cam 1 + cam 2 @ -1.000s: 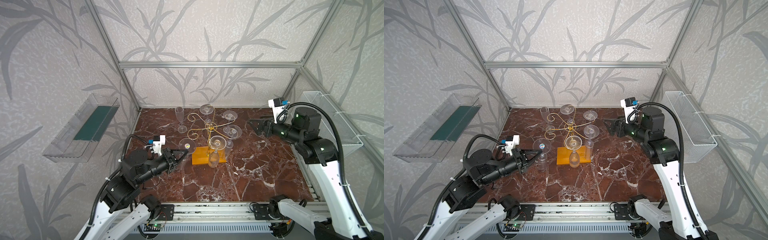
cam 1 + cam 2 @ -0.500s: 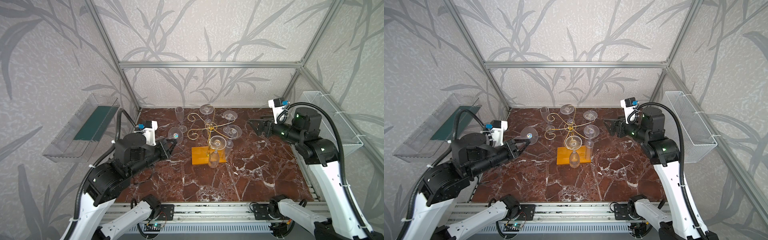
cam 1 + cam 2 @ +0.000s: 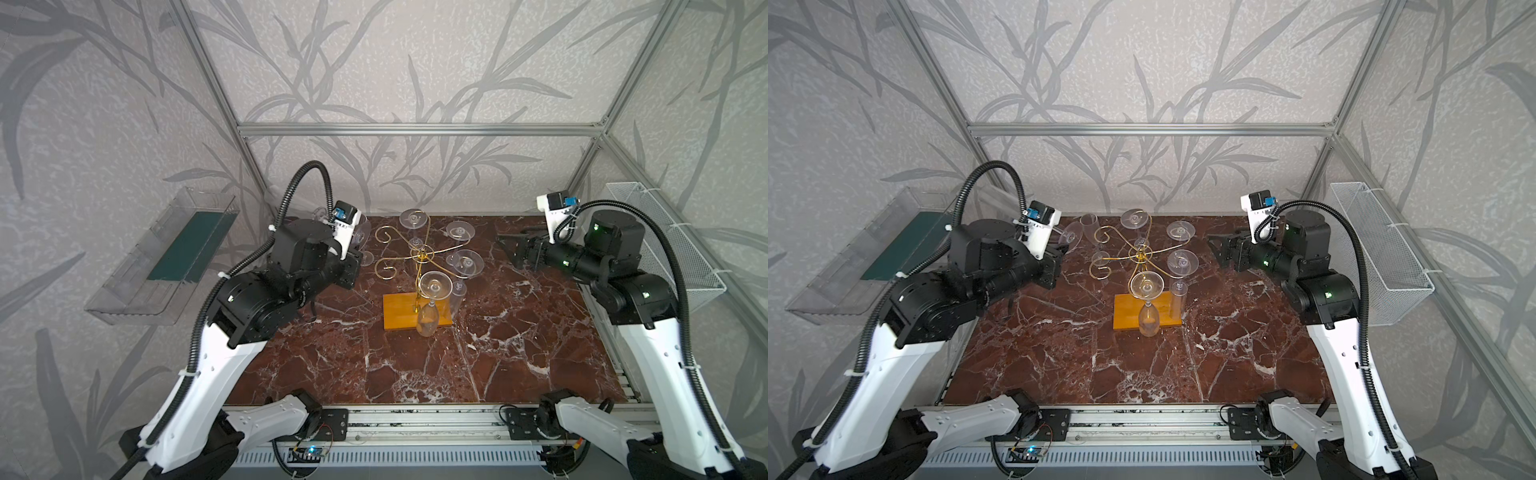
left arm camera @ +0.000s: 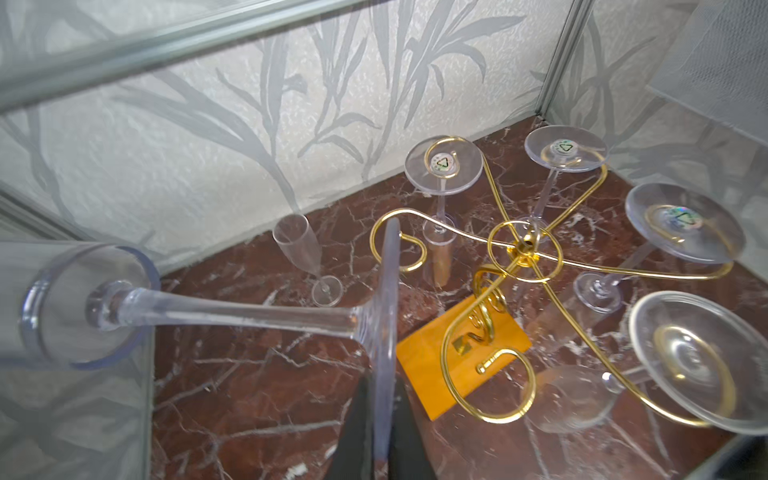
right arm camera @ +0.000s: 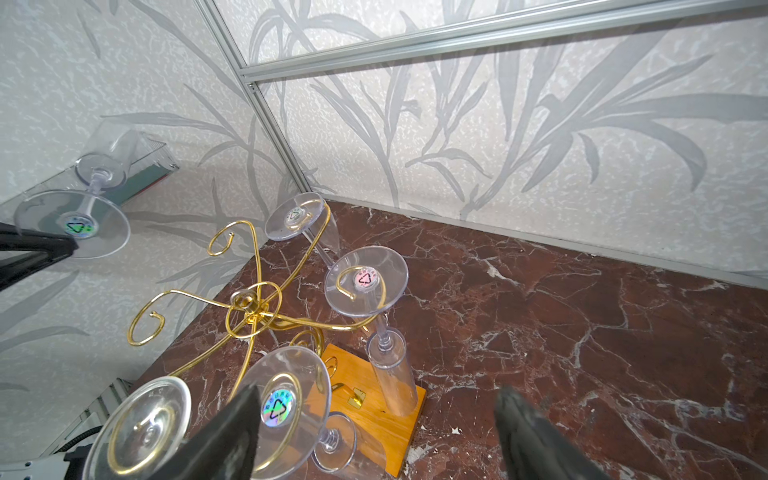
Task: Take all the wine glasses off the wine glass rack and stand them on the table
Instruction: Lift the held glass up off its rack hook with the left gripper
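Left wrist view: the left gripper pinches the flat foot of the wine glass, held sideways in the air over the worktop's back left corner, clear of the wine glass rack. A flute stands upright in that corner. The rack stands mid-worktop toward the back edge, four hanging glasses on its arms. The right gripper hovers right of it, jaws spread, empty.

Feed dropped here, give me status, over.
Left gripper shut on wine glass foot, glass off the wine glass rack. Right gripper open, empty. Upright flute near held glass.
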Controlling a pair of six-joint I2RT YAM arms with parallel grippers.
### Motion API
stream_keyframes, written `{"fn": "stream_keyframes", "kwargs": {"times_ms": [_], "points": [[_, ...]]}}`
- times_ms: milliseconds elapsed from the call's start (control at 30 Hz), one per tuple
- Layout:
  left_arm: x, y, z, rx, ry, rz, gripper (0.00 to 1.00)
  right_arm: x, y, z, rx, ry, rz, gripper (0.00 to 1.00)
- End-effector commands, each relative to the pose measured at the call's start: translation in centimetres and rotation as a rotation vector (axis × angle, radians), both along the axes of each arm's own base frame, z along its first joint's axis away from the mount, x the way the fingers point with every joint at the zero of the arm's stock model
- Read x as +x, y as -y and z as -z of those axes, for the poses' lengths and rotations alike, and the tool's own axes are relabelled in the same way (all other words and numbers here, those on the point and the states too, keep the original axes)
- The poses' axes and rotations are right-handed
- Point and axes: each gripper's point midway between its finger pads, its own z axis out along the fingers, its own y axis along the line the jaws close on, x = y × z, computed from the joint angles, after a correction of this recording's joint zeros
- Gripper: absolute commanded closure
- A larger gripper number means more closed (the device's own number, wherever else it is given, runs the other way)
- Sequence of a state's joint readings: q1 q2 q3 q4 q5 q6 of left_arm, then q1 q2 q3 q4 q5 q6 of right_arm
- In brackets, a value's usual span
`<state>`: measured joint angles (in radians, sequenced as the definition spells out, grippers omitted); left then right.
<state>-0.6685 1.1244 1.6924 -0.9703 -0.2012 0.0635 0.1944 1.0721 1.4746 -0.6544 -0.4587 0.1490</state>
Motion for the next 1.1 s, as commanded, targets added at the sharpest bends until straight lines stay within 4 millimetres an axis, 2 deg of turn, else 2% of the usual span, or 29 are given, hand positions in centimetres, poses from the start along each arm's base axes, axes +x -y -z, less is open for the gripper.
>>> {"fn": "stream_keyframes", "kwargs": {"times_ms": [0, 200, 333, 467, 733, 900, 1067], "points": [[1.9, 0.4, -3.4, 0.257, 0.28, 0.037, 1.0, -0.1, -1.0, -2.9, 0.056, 0.055, -0.058, 0.14], [3.2, 4.3, -5.8, 0.491, 0.553, 0.07, 1.0, -0.3, -2.9, -5.0, 0.098, 0.059, -0.163, 0.14], [2.6, 7.7, -6.1, 0.597, 0.713, 0.153, 1.0, -1.2, -4.9, -6.3, 0.115, 0.067, -0.266, 0.14], [2.0, 10.4, -5.6, 0.697, 0.835, 0.225, 1.0, -2.5, -7.5, -7.0, 0.088, 0.086, -0.381, 0.14], [0.7, 13.1, -4.4, 0.778, 0.965, 0.332, 1.0, -3.5, -10.9, -7.2, 0.064, 0.097, -0.503, 0.14], [0.1, 14.2, -3.3, 0.788, 0.978, 0.389, 1.0, -3.6, -12.9, -6.6, 0.011, 0.138, -0.522, 0.16], [-0.4, 15.0, -2.7, 0.795, 0.979, 0.416, 1.0, -3.7, -14.1, -7.0, 0.014, 0.182, -0.537, 0.21]]}}
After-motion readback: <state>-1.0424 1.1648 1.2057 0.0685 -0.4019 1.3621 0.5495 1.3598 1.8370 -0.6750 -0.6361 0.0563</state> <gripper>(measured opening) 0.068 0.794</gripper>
